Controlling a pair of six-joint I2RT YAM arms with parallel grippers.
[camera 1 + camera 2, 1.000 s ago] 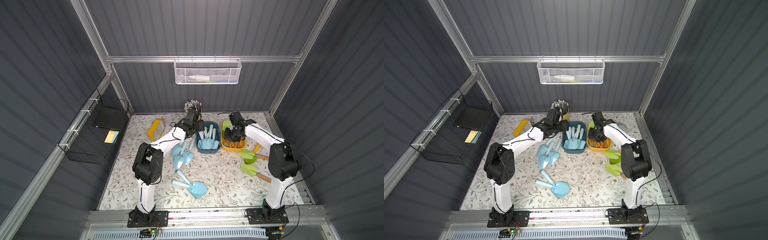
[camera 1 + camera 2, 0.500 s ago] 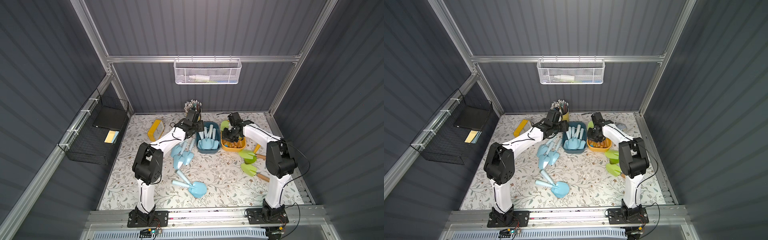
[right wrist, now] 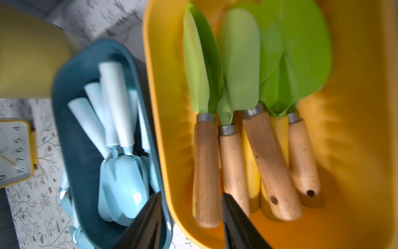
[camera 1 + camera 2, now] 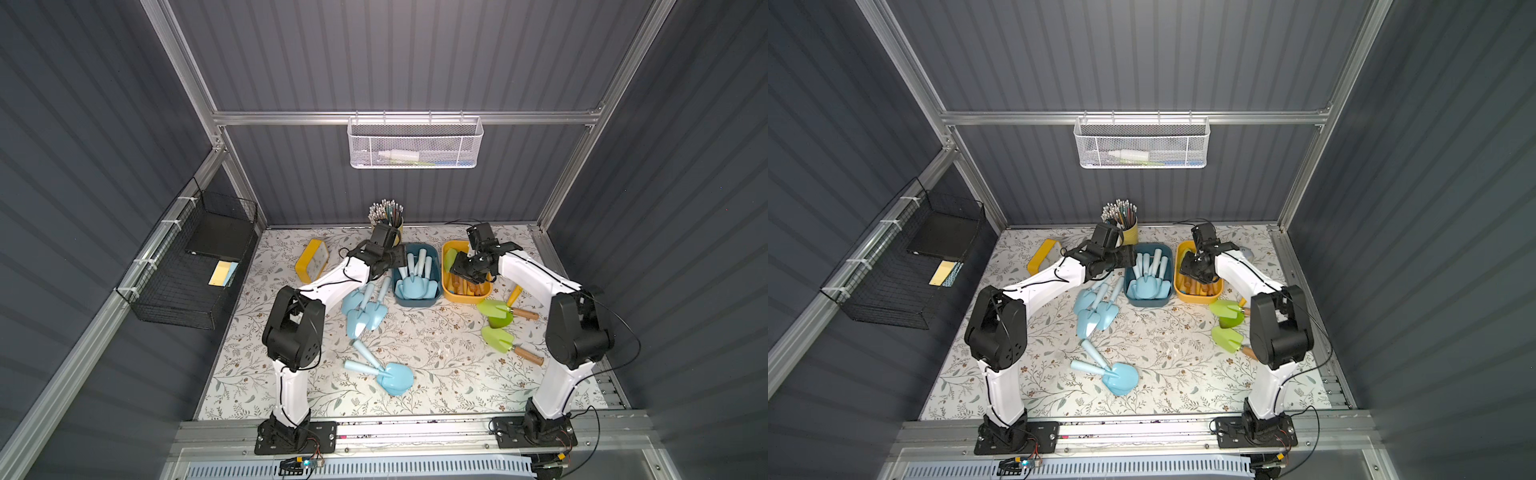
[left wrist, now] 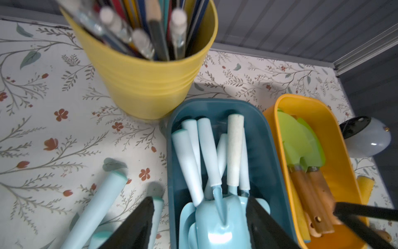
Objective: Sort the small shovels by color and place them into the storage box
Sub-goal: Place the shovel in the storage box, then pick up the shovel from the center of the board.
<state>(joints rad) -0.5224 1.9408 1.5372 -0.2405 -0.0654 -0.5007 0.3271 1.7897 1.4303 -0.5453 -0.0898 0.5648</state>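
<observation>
Jaws apart, teal box (image 4: 415,304), yellow box (image 4: 459,297) (two)

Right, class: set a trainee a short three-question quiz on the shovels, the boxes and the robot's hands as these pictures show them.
1. True or false: every pale blue shovel lies inside the teal box.
2. Which container holds the green-bladed shovels? A: teal box. B: yellow box. C: neither.
3. Name the hand that hangs over the yellow box.

Key
1. False: several lie loose on the table.
2. B.
3. The right hand.
</observation>
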